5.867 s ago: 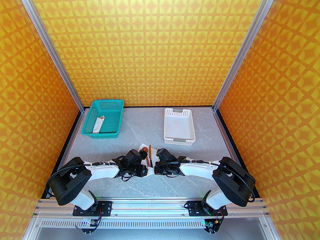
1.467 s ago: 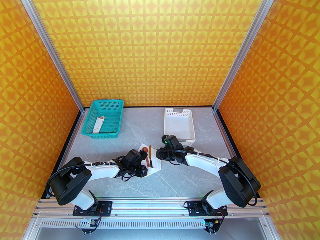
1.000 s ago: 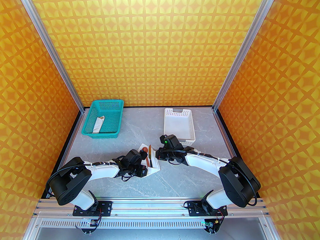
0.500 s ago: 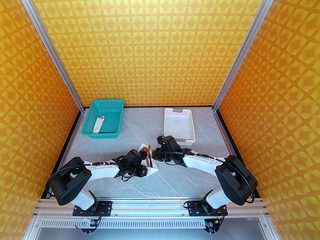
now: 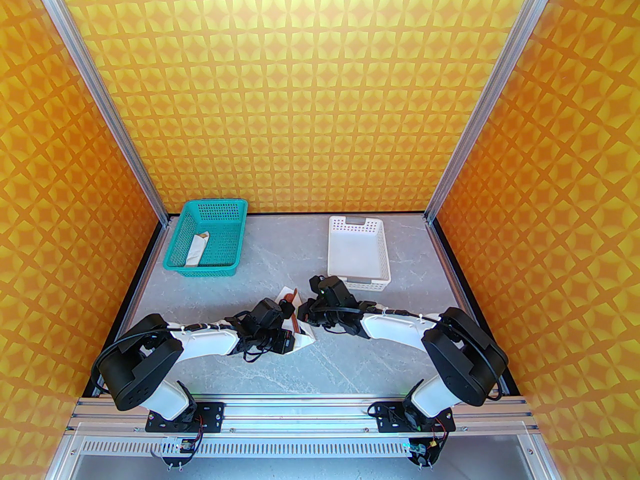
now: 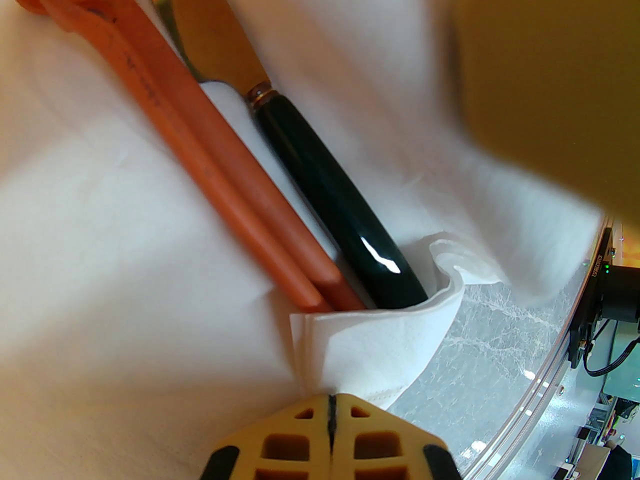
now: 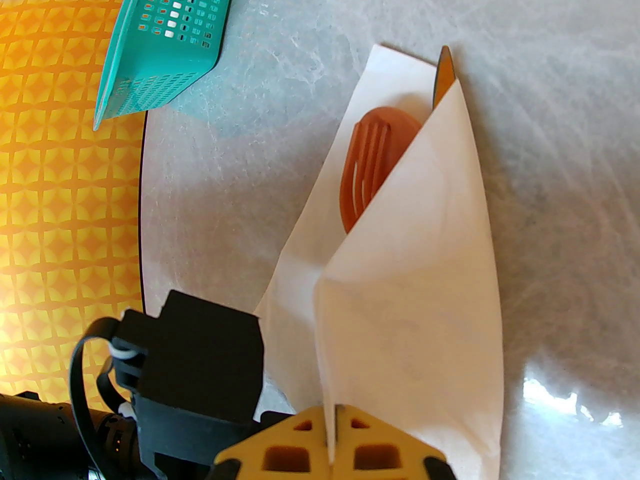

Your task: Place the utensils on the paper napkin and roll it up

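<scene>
change: the right gripper (image 7: 332, 410) has swung in leftward from beside the white basket (image 5: 331, 253), drawing one edge of the paper napkin (image 7: 410, 293) up and over the utensils (image 6: 240, 178); the left gripper (image 6: 330, 398) has kept its place.
right gripper: fingers pressed together on the lifted napkin edge; the sheet rises from between them as a tall fold.
left gripper: closed tight, pinching the napkin's layered corner just ahead of its fingertips.
knife (image 6: 335, 203): dark handle ends just beyond the left fingertips, in the napkin's crease; blade tip pokes past the fold's far edge.
spoon (image 7: 400, 118) and fork (image 7: 365, 168): far ahead of the right fingers, tines over the bowl, half-covered by the fold. Their handles run beside the knife's, seemingly touching.
teal basket (image 5: 200, 269): well beyond both grippers, leftward.
</scene>
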You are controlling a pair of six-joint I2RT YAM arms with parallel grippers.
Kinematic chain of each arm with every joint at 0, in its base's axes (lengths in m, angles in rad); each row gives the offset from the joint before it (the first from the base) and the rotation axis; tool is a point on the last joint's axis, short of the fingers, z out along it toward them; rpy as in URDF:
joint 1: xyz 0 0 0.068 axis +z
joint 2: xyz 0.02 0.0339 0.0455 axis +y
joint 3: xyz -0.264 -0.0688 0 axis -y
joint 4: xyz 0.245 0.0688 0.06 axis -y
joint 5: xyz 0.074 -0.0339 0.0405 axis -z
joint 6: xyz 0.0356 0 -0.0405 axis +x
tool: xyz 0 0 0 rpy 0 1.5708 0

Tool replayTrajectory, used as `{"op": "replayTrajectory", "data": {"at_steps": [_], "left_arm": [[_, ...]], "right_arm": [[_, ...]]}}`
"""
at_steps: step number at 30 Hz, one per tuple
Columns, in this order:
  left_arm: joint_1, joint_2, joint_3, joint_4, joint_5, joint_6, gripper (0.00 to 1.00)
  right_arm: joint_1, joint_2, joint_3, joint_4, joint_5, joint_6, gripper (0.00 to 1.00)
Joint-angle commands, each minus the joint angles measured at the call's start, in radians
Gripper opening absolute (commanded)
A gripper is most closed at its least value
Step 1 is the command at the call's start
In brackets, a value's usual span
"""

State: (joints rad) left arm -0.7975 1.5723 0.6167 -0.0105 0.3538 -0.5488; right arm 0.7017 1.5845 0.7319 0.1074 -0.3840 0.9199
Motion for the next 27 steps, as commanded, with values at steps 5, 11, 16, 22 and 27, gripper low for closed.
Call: {"op": "replayTrajectory", "data": {"at_steps": [5, 11, 16, 22, 27], "left_arm": [[0.004, 0.016, 0.006, -0.044, -0.045, -0.006, 0.02], [0.005, 0.012, 0.002, -0.04, -0.047, -0.011, 0.02], [0.004, 0.011, 0.0, -0.037, -0.046, -0.013, 0.02], [0.006, 0.01, -0.001, -0.035, -0.046, -0.016, 0.02], [0.006, 0.009, -0.003, -0.034, -0.047, -0.019, 0.02]], "right_arm": [[0.025, 0.041, -0.017, 0.095, 0.013, 0.067, 0.0], [0.033, 0.07, -0.035, 0.16, 0.015, 0.105, 0.0], [0.042, 0.096, -0.048, 0.218, 0.013, 0.137, 0.0], [0.055, 0.136, -0.054, 0.275, 0.013, 0.167, 0.0], [0.07, 0.174, -0.05, 0.313, 0.015, 0.186, 0.0]]}}
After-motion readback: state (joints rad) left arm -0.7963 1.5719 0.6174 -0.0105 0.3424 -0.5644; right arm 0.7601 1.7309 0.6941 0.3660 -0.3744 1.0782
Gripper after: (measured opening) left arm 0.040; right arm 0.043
